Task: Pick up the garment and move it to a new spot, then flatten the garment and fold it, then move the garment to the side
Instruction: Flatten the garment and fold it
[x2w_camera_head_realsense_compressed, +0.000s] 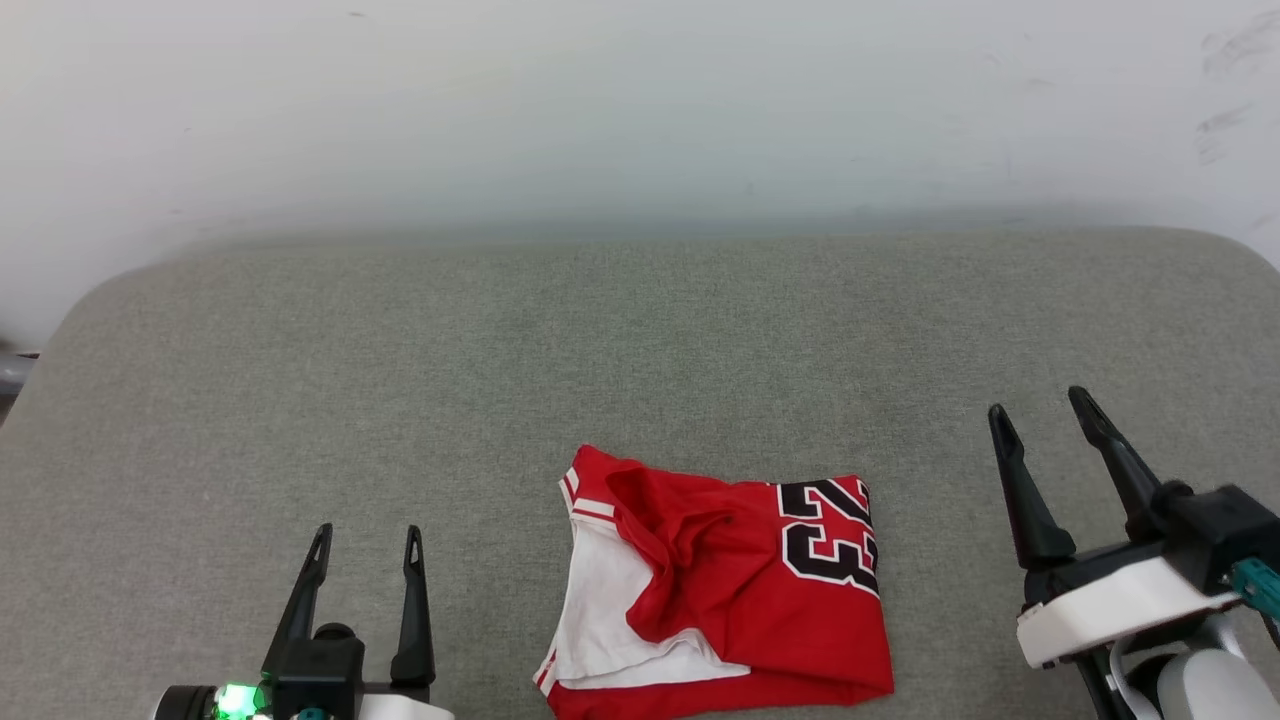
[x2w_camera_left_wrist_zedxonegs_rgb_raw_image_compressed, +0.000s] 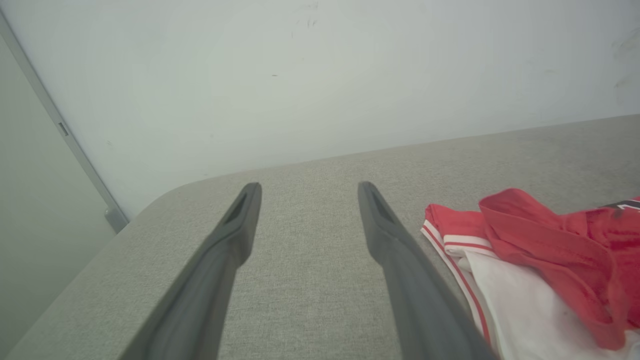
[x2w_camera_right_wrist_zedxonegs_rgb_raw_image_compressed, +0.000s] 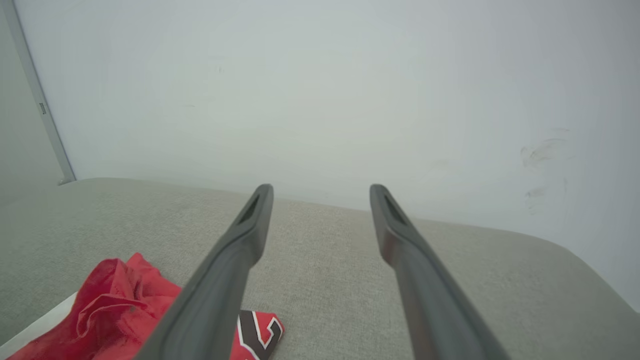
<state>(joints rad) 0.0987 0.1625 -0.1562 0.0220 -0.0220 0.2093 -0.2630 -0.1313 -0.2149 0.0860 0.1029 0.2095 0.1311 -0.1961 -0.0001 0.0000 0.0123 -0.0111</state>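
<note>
Garment (x2w_camera_head_realsense_compressed: 720, 590) lies folded into a compact, roughly rectangular bundle on the grey padded surface (x2w_camera_head_realsense_compressed: 640, 340), at the near edge of the head view and slightly right of centre. Its red body covers the right part, with black white-outlined numerals at the far right corner. A white sleeve panel is exposed on the left side, and red-and-white striped trim shows at the far left and near left corners. A rumpled red fold runs across the middle, so the bundle is not fully flat. The left gripper (x2w_camera_head_realsense_compressed: 368, 532) sits at the lower left, near the garment's left edge but apart from it. Its two dark fingers are spread wide and point away from the robot. In the left wrist view the striped trim lies just beside the right-hand finger, and I cannot tell whether they touch. The right gripper (x2w_camera_head_realsense_compressed: 1038, 403) stands to the right of the garment, clear of the cloth. Its fingers are likewise spread wide and tilt slightly leftward. In the right wrist view the numerals' corner shows low beside the left-hand finger. A pale wall (x2w_camera_head_realsense_compressed: 640, 100) rises behind the surface.
</note>
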